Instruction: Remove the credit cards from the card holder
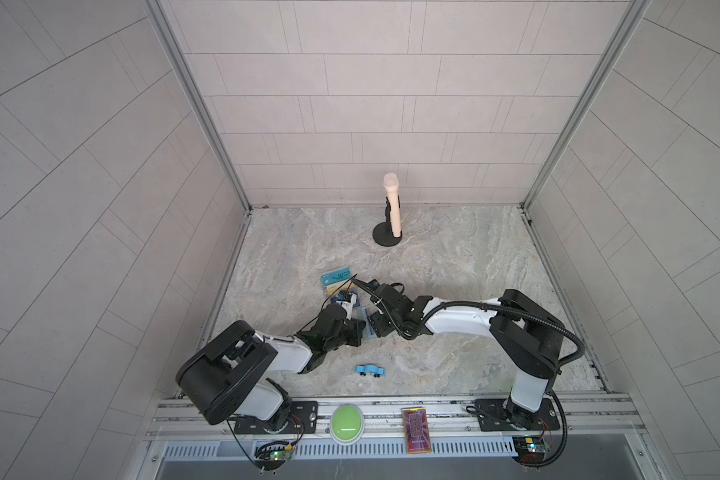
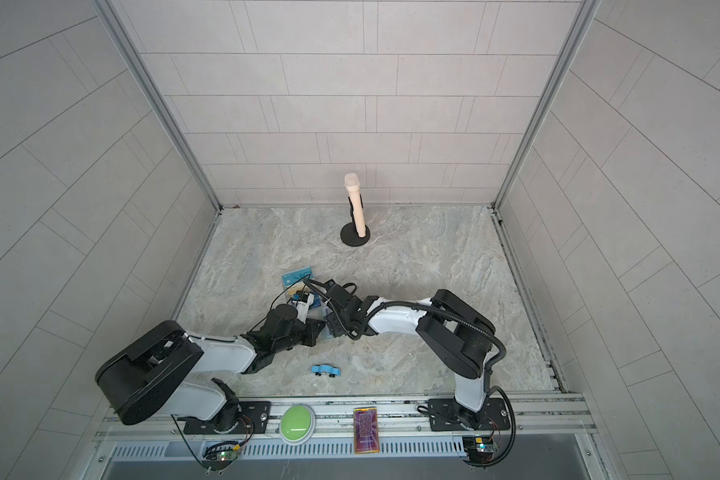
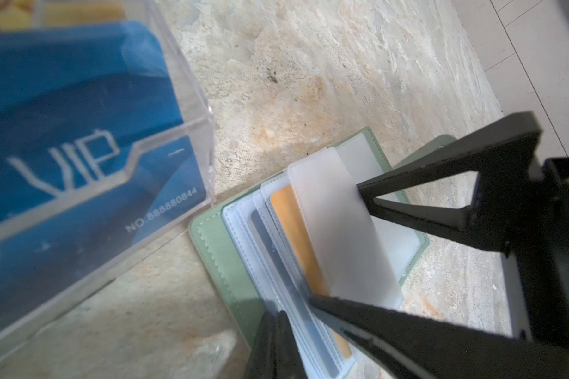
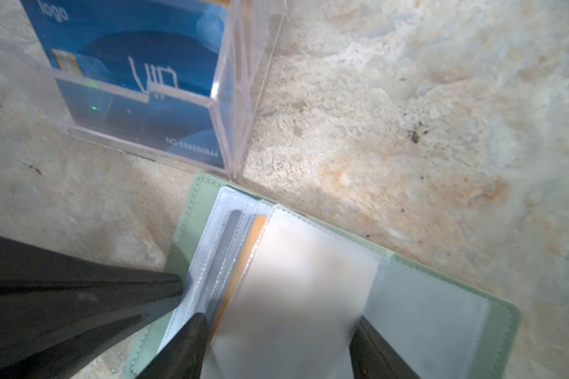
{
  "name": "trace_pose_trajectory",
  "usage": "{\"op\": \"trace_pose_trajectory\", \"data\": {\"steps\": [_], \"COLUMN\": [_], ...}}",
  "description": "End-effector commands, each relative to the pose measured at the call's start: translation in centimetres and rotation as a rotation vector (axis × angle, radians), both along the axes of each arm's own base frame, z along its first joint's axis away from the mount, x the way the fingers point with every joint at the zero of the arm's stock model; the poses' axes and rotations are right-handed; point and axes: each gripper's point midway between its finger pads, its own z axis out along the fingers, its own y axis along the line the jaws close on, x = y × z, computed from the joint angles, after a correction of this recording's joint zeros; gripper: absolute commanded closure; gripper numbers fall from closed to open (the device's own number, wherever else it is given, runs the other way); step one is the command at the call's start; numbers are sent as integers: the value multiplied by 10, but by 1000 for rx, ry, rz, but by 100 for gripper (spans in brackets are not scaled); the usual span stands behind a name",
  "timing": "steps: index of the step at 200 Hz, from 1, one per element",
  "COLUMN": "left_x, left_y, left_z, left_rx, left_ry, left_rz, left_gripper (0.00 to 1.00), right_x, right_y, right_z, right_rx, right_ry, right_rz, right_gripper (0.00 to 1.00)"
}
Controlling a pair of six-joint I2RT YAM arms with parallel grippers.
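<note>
Marble top (image 1: pixel 433 257): card holder (image 3: pixel 217 256) open, R pincer (image 4: pixel 278 318) astride sleeve (image 4: pixel 296 269).

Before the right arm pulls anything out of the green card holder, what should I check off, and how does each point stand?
1. Card holder open on the table: ok.
2. Left gripper shut, tip on the sleeve pages: ok.
3. Right gripper jaws either side of the pale sheet: ok.
4. Firm grip on that sheet: cannot tell.
5. Sheet is a card, not a sleeve page: cannot tell.
6. Tan card out: not ok, still sleeved.
</note>
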Motion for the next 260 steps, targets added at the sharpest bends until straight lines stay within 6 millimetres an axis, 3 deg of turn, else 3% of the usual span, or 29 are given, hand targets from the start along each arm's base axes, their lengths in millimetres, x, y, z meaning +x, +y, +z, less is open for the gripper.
{"op": "trace_pose_trajectory", "data": {"steps": [1, 81, 204, 241, 260], "left_x": [-25, -26, -25, -24, -23], "left_y": [17, 18, 18, 17, 17], "left_z": [-33, -36, -35, -34, -34], "left_rx": [96, 102, 106, 110, 113], "left_ry": [107, 114, 108, 103, 99], "left_rz": [-11, -12, -14, -21, -19], "left_gripper": [100, 100, 100, 100, 100], "right_x": [-1, 2, 16, 18, 15], "right_y": [-21, -31, -82, -85, -75], "right_z": [1, 4, 38, 51, 55], "right_rx": [-61, -69, -256, -283, -228], "right_ry": [-10, -27, -150, -160, -101], "right_rz": [-13, -38, -158, -153, -114], "right_gripper": [32, 36, 43, 43, 43]}}
